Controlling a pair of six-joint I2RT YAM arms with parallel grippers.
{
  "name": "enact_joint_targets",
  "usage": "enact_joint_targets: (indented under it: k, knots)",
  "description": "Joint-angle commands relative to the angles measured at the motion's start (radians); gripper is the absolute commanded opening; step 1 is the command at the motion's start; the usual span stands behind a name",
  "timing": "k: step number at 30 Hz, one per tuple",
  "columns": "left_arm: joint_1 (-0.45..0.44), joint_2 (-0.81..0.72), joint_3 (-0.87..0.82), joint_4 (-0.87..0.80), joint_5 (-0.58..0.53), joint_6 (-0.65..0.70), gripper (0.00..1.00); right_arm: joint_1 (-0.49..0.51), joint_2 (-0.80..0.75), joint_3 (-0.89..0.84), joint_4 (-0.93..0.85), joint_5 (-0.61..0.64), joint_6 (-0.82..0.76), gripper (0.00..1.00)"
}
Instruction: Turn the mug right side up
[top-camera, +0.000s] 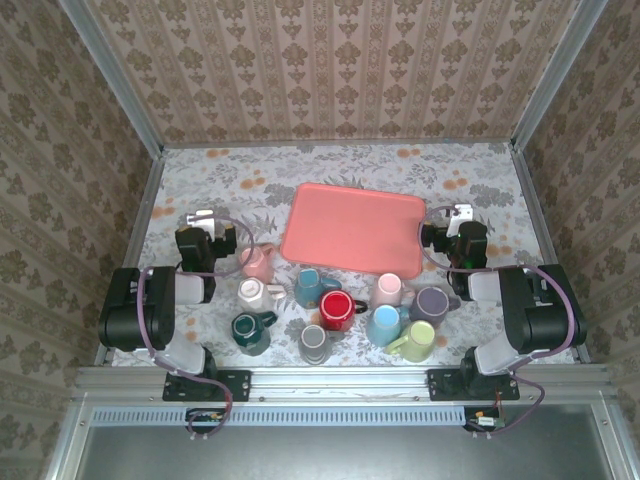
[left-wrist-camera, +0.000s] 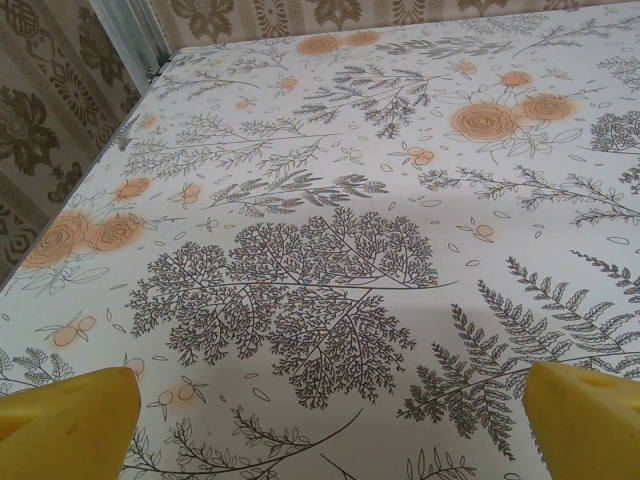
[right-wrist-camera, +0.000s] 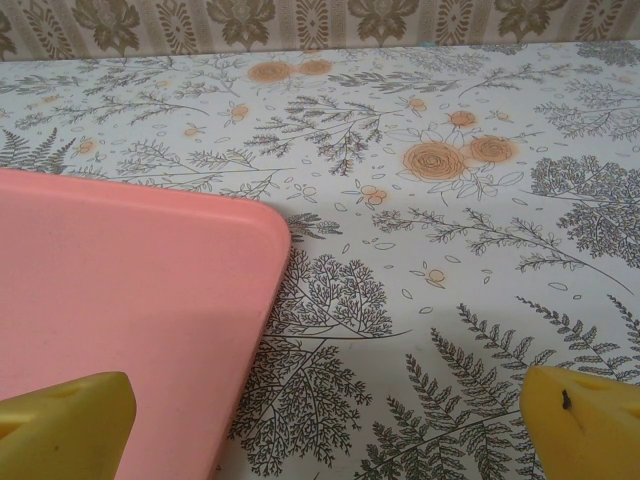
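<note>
Mugs (top-camera: 337, 308) round, glossy, tray (top-camera: 355, 228) flat pink rect.

Glossy glazed mugs (top-camera: 336, 308), matt pink plastic tray (top-camera: 352, 230), smooth printed tablecloth (left-wrist-camera: 330, 200), matt yellow fingers (left-wrist-camera: 65, 425)

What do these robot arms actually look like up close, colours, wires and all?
The left arm and right arm are chunky black housings joined by pale grey sections, with purplish cables looping along each. Their fingers are yellow, on the left gripper and right gripper alike.
</note>
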Motion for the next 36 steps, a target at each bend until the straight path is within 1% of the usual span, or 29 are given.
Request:
enact_joint_targets:
  k: [1,4,6,8,10,13,14,15,16,18,19,20,22,24,25,26,28,29,30,32,33,34,36]
  knots:
    - [0.002,-0.042,0.029,-0.042,-0.008,-0.007,1.0,0.007,-0.017,0.018,-0.005,0.023,0.007,1.0]
    - [0.005,-0.127,0.09,-0.222,-0.047,-0.024,1.0,0.013,-0.133,0.103,-0.256,0.064,0.012,1.0]
    - [0.007,-0.185,0.121,-0.316,-0.055,-0.028,1.0,0.013,-0.23,0.166,-0.375,0.078,0.043,1.0]
    - [0.003,-0.244,0.125,-0.318,-0.061,-0.022,1.0,0.017,-0.303,0.209,-0.445,0.054,0.071,1.0]
    - [-0.02,-0.311,0.137,-0.313,-0.078,0.004,1.0,0.035,-0.365,0.264,-0.525,0.043,0.094,1.0]
    - [-0.108,-0.408,0.213,-0.411,-0.106,0.066,1.0,0.124,-0.446,0.344,-0.651,0.038,0.099,1.0]
    - [-0.146,-0.442,0.239,-0.456,-0.099,0.065,1.0,0.176,-0.472,0.365,-0.689,0.037,0.075,1.0]
    - [-0.188,-0.476,0.264,-0.516,-0.08,0.035,1.0,0.229,-0.5,0.39,-0.733,0.042,0.049,1.0]
    - [-0.218,-0.515,0.285,-0.578,-0.033,-0.013,1.0,0.265,-0.526,0.413,-0.772,0.042,0.035,1.0]
    - [-0.277,-0.599,0.35,-0.755,0.107,-0.121,1.0,0.323,-0.588,0.466,-0.857,0.009,0.043,1.0]
    - [-0.311,-0.625,0.388,-0.836,0.124,-0.149,1.0,0.337,-0.609,0.498,-0.907,-0.008,0.054,1.0]
    - [-0.35,-0.651,0.428,-0.927,0.119,-0.18,1.0,0.36,-0.632,0.534,-0.972,-0.016,0.066,1.0]
    - [-0.425,-0.688,0.497,-1.102,0.049,-0.242,1.0,0.403,-0.656,0.61,-1.101,0.001,0.089,1.0]
    - [-0.495,-0.708,0.564,-1.282,0.03,-0.215,1.0,0.457,-0.658,0.723,-1.296,0.075,0.138,1.0]
    - [-0.52,-0.706,0.598,-1.361,0.001,-0.208,1.0,0.469,-0.645,0.775,-1.391,0.101,0.159,1.0]
    - [-0.547,-0.696,0.638,-1.468,-0.075,-0.238,1.0,0.469,-0.624,0.832,-1.496,0.095,0.193,1.0]
    - [-0.552,-0.668,0.706,-1.661,-0.2,-0.335,1.0,0.462,-0.612,0.884,-1.625,0.04,0.243,1.0]
    - [-0.537,-0.66,0.714,-1.72,-0.214,-0.319,1.0,0.456,-0.631,0.852,-1.622,0.055,0.302,1.0]
    - [-0.509,-0.663,0.7,-1.714,-0.166,-0.27,1.0,0.44,-0.662,0.79,-1.57,0.021,0.347,1.0]
    - [-0.456,-0.663,0.674,-1.694,-0.073,-0.267,1.0,0.394,-0.684,0.702,-1.473,-0.217,0.369,1.0]
    - [-0.44,-0.646,0.678,-1.7,-0.043,-0.277,1.0,0.391,-0.658,0.702,-1.482,-0.256,0.391,1.0]
    - [-0.433,-0.617,0.694,-1.722,-0.035,-0.278,1.0,0.391,-0.626,0.709,-1.509,-0.263,0.404,1.0]
    - [-0.432,-0.521,0.756,-1.811,-0.044,-0.246,1.0,0.396,-0.592,0.695,-1.523,-0.303,0.407,1.0]
